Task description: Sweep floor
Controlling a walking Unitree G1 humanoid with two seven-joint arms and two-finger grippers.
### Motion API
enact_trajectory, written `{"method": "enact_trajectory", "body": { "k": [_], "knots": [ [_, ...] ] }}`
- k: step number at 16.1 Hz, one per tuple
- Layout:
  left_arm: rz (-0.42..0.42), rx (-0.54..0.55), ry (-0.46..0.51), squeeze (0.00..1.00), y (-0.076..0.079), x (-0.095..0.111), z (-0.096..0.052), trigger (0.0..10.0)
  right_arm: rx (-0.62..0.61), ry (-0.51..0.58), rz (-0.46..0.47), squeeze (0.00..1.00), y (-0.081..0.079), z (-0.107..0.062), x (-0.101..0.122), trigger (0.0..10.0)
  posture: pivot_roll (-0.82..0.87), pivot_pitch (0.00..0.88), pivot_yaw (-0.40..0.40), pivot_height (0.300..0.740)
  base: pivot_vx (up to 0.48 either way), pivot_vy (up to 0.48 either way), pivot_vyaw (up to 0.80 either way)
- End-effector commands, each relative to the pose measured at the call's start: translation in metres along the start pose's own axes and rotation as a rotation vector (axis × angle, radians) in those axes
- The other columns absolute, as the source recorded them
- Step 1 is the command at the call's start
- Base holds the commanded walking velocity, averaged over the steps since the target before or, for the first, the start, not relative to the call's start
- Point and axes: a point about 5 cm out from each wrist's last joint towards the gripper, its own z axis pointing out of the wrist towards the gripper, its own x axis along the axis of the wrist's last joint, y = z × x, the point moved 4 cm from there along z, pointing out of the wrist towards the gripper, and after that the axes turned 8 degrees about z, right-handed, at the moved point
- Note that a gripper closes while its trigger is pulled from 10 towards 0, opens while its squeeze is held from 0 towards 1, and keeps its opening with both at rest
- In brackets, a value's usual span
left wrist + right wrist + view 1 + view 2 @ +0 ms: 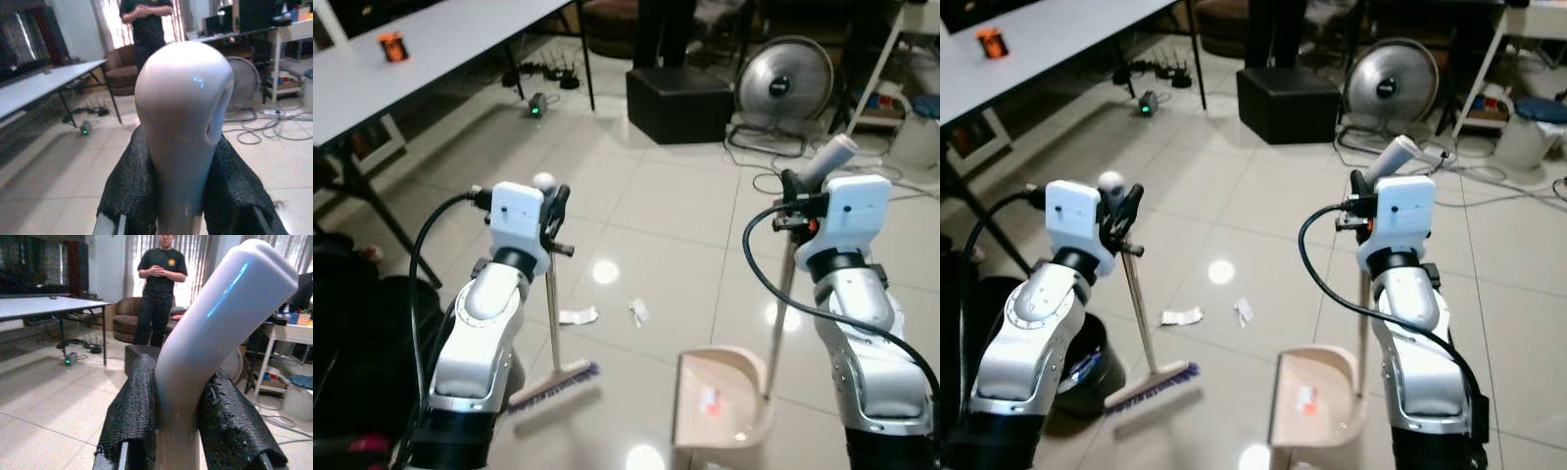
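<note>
Left gripper [554,208] clamps the broom [553,323] handle at centre-left; its bristles hang just above the tiles, lower left. Right gripper [790,186] pinches the dustpan [720,397] handle (pan at bottom centre). Paper scraps [578,315] lie between.

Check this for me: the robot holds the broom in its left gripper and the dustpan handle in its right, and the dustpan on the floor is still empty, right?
Not quite. The dustpan is not empty: the left eye view shows a small pale and reddish scrap lying in it. The rest holds: the left gripper is shut on the broom, and the right gripper is shut on the dustpan handle.
</note>
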Motion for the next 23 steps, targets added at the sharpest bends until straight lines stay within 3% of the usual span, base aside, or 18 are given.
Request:
{"method": "enact_trajectory", "body": {
  "k": [1,14,18,23],
  "knots": [
    [-0.003,-0.016,0.053,0.00,0.0039,0.0124,0.0027,10.0,-0.005,0.051,-0.010,0.00,0.0024,0.0001,0.0127,10.0,-0.04,0.000,0.051,0.740,0.386,0.000,0.00],
    [-0.005,-0.012,0.060,0.00,0.0017,0.0142,0.0058,10.0,-0.025,0.039,0.032,0.00,0.0029,-0.0002,0.0101,10.0,-0.04,0.000,0.060,0.740,0.400,0.000,0.00],
    [-0.008,-0.016,0.060,0.00,0.0029,0.0143,0.0064,10.0,-0.038,0.026,0.026,0.00,0.0054,-0.0014,0.0073,10.0,-0.04,0.000,0.068,0.740,0.406,0.000,-0.63],
    [-0.004,-0.023,0.060,0.00,0.0031,0.0141,0.0073,10.0,-0.045,0.028,0.022,0.00,0.0066,-0.0027,0.0073,10.0,-0.04,0.002,0.076,0.740,0.405,0.000,0.00]
  ]
}}
